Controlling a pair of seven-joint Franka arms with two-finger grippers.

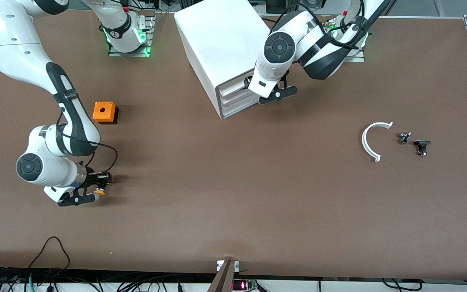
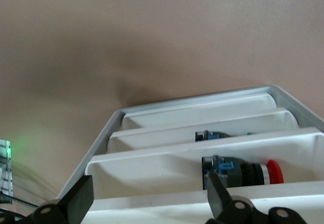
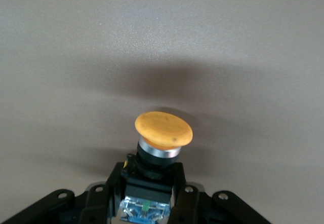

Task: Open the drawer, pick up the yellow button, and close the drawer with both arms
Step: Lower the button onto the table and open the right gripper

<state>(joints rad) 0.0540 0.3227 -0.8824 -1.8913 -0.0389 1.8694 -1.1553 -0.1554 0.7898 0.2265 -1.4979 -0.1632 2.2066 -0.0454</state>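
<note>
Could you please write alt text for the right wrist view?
The right claw grips the button by its black body, orange-yellow cap pointing away from the camera, above the bare brown table.

Two arms [image 1: 35, 61], three drawers [image 1: 233, 99], one orange-capped button [image 1: 100, 192], one cabinet [image 1: 217, 44].

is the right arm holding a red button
No, the button clamped in the right gripper has an orange-yellow cap, not red.
</note>
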